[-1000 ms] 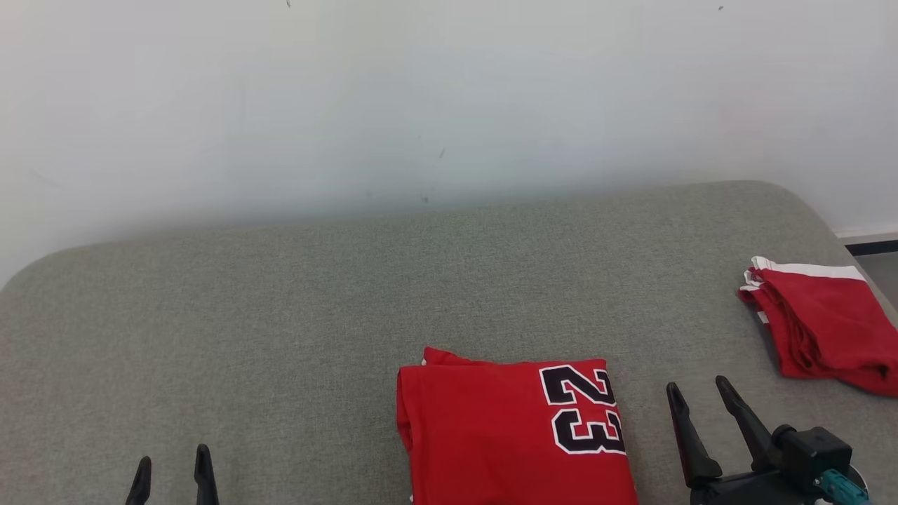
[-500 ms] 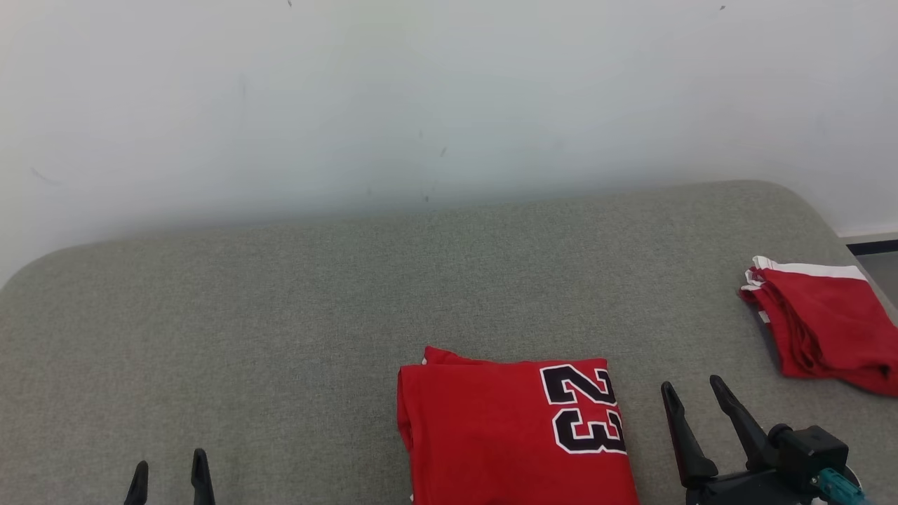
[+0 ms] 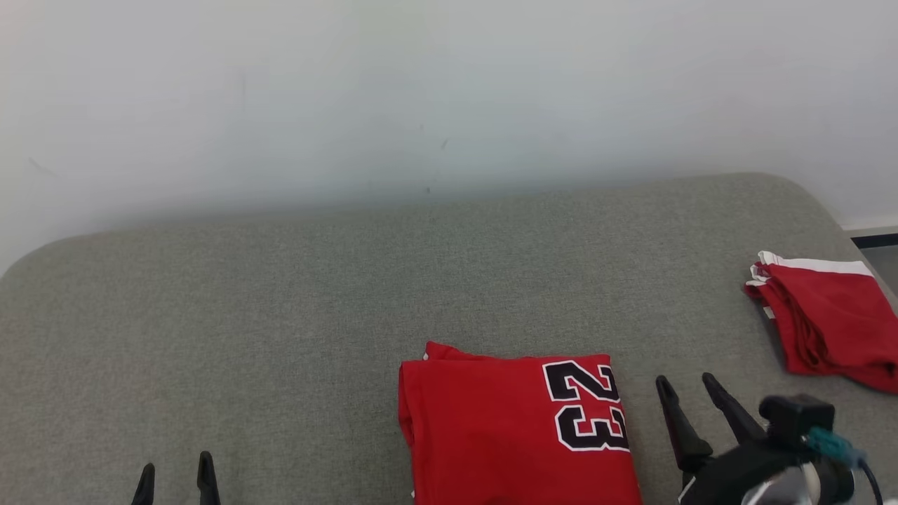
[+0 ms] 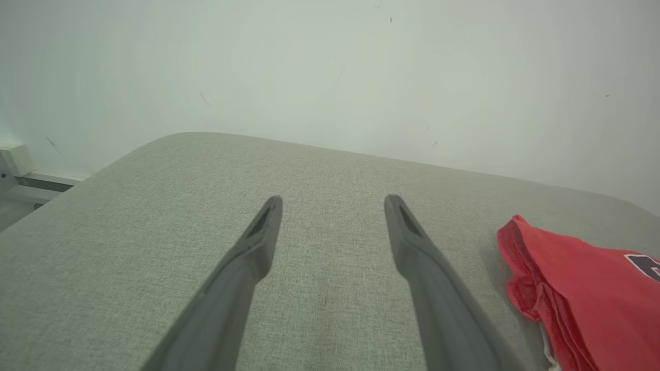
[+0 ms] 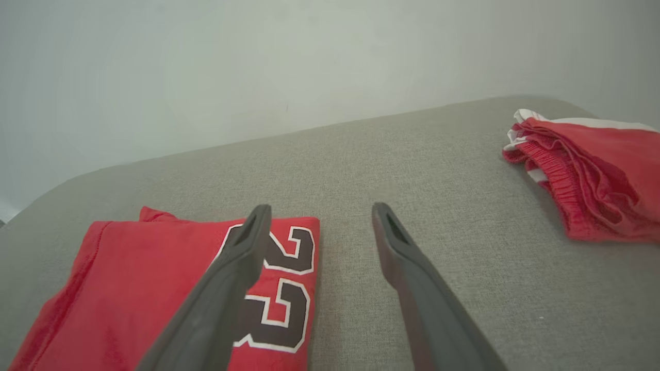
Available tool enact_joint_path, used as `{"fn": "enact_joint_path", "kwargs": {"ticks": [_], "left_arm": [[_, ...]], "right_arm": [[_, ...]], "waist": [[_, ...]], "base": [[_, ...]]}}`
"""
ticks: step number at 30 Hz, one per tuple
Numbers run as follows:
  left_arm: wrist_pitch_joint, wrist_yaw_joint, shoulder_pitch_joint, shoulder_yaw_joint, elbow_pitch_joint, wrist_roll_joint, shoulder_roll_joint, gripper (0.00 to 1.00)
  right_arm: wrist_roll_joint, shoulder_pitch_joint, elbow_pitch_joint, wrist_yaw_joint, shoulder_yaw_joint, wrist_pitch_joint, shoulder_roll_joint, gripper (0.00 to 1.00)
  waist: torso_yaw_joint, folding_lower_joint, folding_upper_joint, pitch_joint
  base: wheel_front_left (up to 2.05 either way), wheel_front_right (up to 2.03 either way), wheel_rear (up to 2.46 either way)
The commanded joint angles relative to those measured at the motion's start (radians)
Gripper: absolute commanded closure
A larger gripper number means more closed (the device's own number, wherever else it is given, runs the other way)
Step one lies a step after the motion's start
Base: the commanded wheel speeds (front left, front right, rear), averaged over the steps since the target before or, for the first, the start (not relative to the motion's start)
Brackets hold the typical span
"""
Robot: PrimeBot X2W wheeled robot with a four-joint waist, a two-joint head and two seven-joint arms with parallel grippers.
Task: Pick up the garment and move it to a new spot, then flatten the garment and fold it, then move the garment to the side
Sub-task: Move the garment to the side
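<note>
**Right gripper [image 3: 683, 381] open beside the folded jersey [image 3: 491, 428]**

At the lower right of the head view the right gripper has its two fingers spread and holds nothing. It sits just beside the jersey's right edge, the edge that carries the black "23". In the right wrist view one finger crosses in front of the number, but whether it touches the cloth cannot be told. The left gripper [image 3: 176, 464] at the lower left is likewise apart and empty, over bare grey cushion [image 3: 280, 315], with the jersey's bunched left edge near it.

The jersey lies at the bottom centre, folded into a rough rectangle that runs off the lower edge of the frame. It looks thin, soft and light, so it would probably sag and shed its folds if lifted by the top layer alone. The safer hold is likely a pinch through all the layers at the two side edges, one gripper on each, kept level while it is carried aside.

Farther off, at the right edge, a second red garment [image 3: 828, 322] with a white band lies well apart. Beyond it rises the pale wall [image 3: 421, 84].
</note>
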Motion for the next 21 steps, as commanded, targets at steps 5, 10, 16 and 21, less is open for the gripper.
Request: {"fn": "enact_joint_path", "kwargs": {"ticks": [5, 10, 16, 21], "left_arm": [[-0.003, 0.001, -0.002, -0.009, -0.003, -0.002, -0.001, 0.0], [-0.003, 0.001, -0.01, -0.027, -0.006, 0.002, -0.001, 0.0], [-0.003, 0.001, -0.015, -0.042, -0.013, 0.005, -0.001, 0.0], [-0.003, 0.001, -0.019, -0.05, -0.017, 0.006, -0.001, 0.0]], "right_arm": [[0.044, -0.048, -0.007, -0.003, 0.003, 0.269, -0.006, 0.0], [0.058, -0.075, -0.036, -0.003, -0.014, 0.542, -0.011, 0.0], [0.03, -0.078, -0.046, -0.003, -0.081, 0.769, 0.029, 0.0], [0.008, -0.08, -0.058, -0.003, -0.113, 0.833, 0.054, 0.0]], "waist": [[0.009, 0.0, -0.0001, 0.014], [0.031, 0.0, -0.0001, 0.028], [0.067, 0.0, -0.0001, 0.042], [0.094, 0.0, -0.0001, 0.056]], "base": [[0.0, 0.0, 0.0], [0.0, 0.0, 0.0], [0.0, 0.0, 0.0], [0.0, 0.0, 0.0]]}}
